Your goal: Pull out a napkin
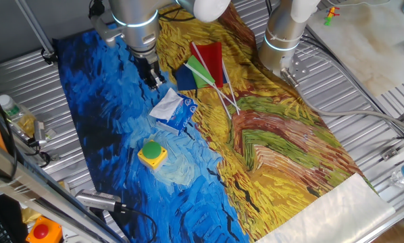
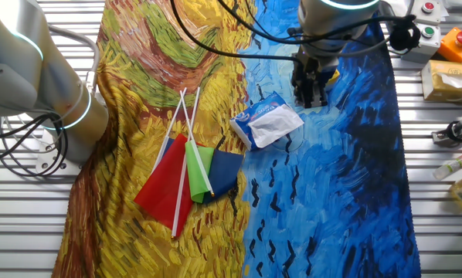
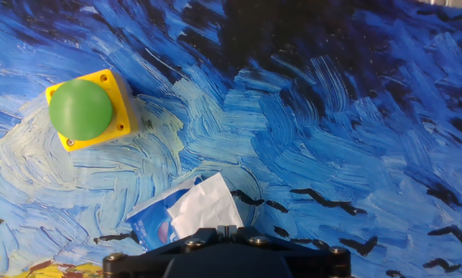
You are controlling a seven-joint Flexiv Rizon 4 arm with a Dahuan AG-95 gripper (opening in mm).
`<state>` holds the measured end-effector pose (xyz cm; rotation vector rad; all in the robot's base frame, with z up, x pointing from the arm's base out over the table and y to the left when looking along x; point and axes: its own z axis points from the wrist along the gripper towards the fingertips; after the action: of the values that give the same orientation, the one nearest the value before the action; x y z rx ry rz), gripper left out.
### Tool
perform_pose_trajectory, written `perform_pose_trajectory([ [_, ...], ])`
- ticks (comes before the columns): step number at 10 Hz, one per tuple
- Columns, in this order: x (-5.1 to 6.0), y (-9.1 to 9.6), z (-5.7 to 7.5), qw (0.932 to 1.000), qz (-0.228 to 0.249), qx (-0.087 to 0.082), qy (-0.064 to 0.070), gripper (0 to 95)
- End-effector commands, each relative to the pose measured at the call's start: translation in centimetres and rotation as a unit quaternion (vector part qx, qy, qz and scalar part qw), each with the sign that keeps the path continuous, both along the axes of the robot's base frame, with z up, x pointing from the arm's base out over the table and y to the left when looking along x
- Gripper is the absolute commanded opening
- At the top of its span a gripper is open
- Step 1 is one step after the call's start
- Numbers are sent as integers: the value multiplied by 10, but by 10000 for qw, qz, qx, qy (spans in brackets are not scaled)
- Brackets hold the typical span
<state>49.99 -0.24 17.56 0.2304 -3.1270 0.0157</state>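
The gripper (image 1: 152,80) is hovering well above the table, and its fingers are closed. Just beyond the fingertips, the napkin (image 2: 273,121) is sticking out of the blue packet (image 1: 180,116), creased and loose. This looks like the approach step: the next move calls for descending onto the sheet. Farther off, the green button box (image 3: 88,110) is sitting well apart.

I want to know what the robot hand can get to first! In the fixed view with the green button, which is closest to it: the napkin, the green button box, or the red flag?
Measured from the gripper:
1. The napkin, below the jaws, sticking out of the blue packet.
2. The green button box, past the packet toward the camera.
3. The red flag, farthest, off to the right.
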Motion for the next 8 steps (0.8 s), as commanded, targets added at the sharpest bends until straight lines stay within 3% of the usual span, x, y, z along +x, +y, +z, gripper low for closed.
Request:
perform_pose_trajectory([
  [1, 1, 0, 0, 10000, -17, -7, -13, 0],
  [8, 5, -11, 29, 9998, 98, -129, -98, 0],
])
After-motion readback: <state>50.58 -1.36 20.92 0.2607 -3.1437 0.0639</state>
